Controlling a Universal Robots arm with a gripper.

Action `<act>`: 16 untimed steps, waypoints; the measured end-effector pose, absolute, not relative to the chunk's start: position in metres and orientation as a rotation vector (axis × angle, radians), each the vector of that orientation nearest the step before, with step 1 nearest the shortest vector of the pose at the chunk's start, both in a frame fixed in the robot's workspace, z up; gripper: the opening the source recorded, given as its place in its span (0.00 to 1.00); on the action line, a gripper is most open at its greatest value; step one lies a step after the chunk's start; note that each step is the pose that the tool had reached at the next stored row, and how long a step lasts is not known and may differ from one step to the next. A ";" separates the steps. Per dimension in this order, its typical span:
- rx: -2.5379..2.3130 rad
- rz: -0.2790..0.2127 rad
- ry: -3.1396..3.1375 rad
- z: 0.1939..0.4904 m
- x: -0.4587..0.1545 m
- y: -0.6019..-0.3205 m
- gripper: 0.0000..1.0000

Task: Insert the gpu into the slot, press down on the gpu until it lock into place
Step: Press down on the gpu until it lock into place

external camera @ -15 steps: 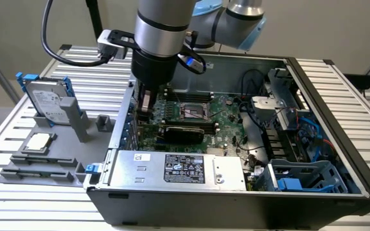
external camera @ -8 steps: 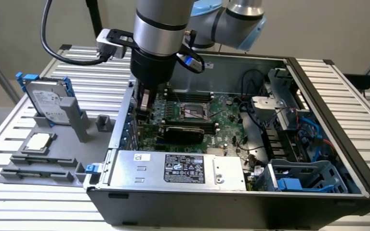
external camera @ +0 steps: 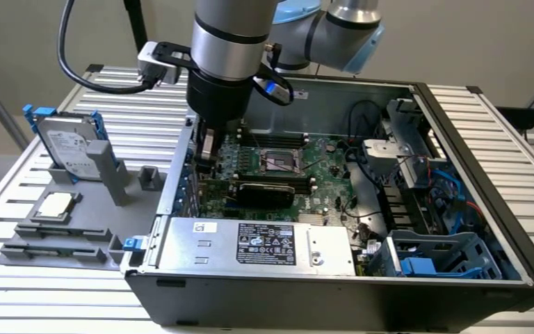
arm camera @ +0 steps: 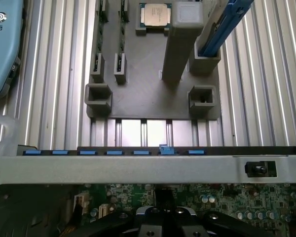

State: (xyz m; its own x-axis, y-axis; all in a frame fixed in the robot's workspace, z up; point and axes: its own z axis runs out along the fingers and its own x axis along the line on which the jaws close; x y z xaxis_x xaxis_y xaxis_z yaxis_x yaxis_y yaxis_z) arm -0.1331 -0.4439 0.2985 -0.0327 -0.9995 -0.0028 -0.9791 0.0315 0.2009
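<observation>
While the arm is standing almost vertical inside the open computer case [external camera: 489, 174], the claw [external camera: 206, 156] is hanging low over the motherboard [external camera: 318, 163] at its edge on the exterior view's left, just inside the case wall. In the wrist view the claw [arm camera: 164, 217] is closed, fingers together over the green board; nothing is pinched between them. The gpu [external camera: 265, 191] is reading as the black card lying across the board just below the processor socket, between the socket and the silver power-supply box [external camera: 258, 243], a little to the exterior view's right of the claw and apart from it. Whether its edge is sitting fully down in the slot cannot be told from here. Judging by this, the pressing step is in hand. Doing it well is meaning pushing straight down on the card's top edge with closed fingers, keeping the force centred along the card so it is not rocking end to end, staying off the shroud and nearby components, and pressing evenly until the latch is catching. Outside the case, a grey fixture [arm camera: 153, 94] with a processor chip [arm camera: 155, 14] is resting on the ribbed worktop [external camera: 517, 125].
</observation>
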 end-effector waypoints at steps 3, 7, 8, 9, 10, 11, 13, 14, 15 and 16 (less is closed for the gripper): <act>2.083 -0.221 -2.152 0.298 -0.133 -0.443 0.11; 2.083 -0.221 -2.152 0.298 -0.134 -0.443 0.11; 2.083 -0.221 -2.152 0.298 -0.134 -0.443 0.11; 2.083 -0.221 -2.152 0.298 -0.134 -0.442 0.11; 2.083 -0.221 -2.152 0.298 -0.134 -0.442 0.11; 2.083 -0.221 -2.152 0.298 -0.134 -0.442 0.11; 2.083 -0.221 -2.152 0.298 -0.134 -0.441 0.11; 2.083 -0.221 -2.152 0.298 -0.135 -0.441 0.11; 2.083 -0.221 -2.152 0.298 -0.135 -0.440 0.11; 2.083 -0.221 -2.152 0.298 -0.135 -0.440 0.11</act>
